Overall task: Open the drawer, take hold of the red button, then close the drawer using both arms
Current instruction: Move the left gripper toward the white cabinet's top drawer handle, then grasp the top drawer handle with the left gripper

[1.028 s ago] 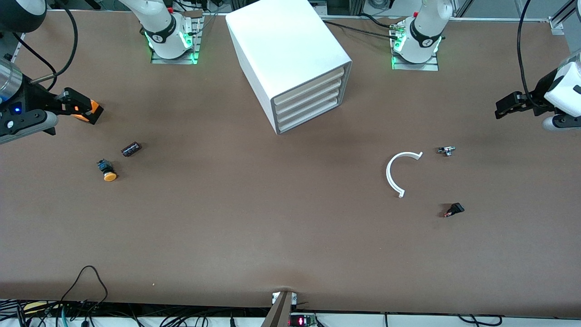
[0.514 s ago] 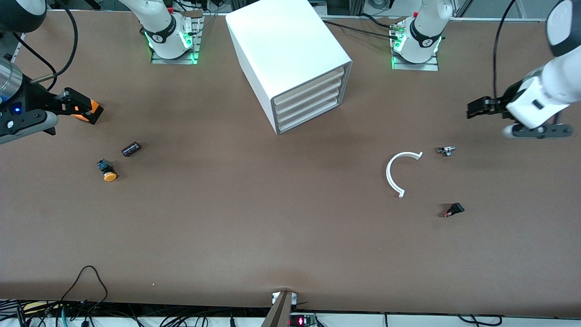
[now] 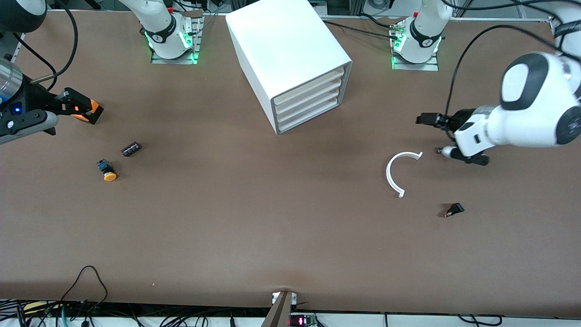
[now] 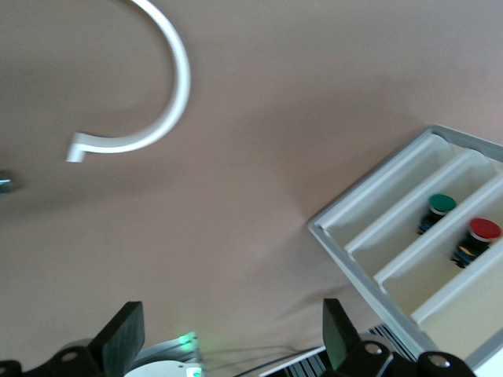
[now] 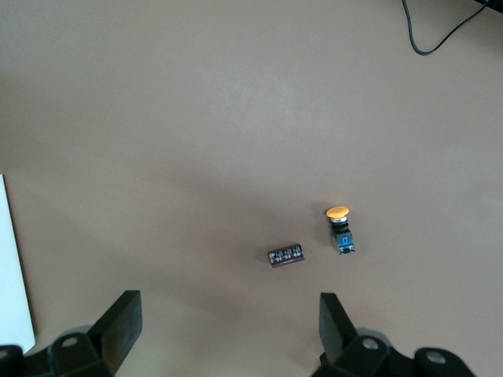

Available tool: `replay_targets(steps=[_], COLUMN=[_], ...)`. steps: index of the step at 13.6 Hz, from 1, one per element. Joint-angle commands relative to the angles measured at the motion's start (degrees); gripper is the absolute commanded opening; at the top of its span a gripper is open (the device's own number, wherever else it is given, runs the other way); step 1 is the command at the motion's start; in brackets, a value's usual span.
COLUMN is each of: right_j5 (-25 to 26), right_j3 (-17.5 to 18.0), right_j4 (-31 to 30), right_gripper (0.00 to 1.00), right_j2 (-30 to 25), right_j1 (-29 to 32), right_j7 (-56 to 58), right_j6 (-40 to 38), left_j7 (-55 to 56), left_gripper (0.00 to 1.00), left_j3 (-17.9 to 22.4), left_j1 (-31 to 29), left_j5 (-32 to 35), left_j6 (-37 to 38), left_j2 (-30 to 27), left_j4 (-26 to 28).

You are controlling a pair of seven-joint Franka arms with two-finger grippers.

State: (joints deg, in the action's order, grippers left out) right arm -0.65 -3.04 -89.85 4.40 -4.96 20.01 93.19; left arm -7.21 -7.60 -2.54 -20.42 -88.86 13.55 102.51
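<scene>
The cabinet (image 3: 290, 63) stands on the tabletop (image 3: 254, 218) between the two arm bases, its four stacked drawers (image 3: 308, 101) facing the front camera at an angle. Toward the right arm's end lie a cylindrical part (image 3: 131, 149) and, just nearer the camera, a button (image 3: 107, 170). Toward the left arm's end lies a curved strip (image 3: 398, 172), with a small metal piece (image 3: 440, 150) beside it (partly under the left arm) and a small dark part (image 3: 453, 210) nearer the camera.

The left gripper (image 3: 426, 119), fingers wide apart, swings in from the table's edge toward the cabinet (image 3: 290, 63).
</scene>
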Motion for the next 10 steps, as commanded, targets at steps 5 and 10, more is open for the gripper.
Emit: replay_targets(steps=[5, 10], right_j5=[-0.23, -0.23], right_j3=[0.58, 0.49], right_j4=[1.17, 1.17], right_gripper=[1.00, 1.00], right_j2=[0.34, 0.34], right_j1=[0.48, 0.48], right_j7=[-0.94, -0.94], right_j6=[-0.90, -0.90], left_j7=[-14.12, -31.05], left_gripper=[1.00, 0.80], left_j3=[-3.12, -6.19], left_j1=[-0.10, -0.45], left_j5=[-13.56, -26.74], left_j6=[1.41, 1.41], left_j2=[9.63, 18.59], left_j4=[-0.91, 1.10])
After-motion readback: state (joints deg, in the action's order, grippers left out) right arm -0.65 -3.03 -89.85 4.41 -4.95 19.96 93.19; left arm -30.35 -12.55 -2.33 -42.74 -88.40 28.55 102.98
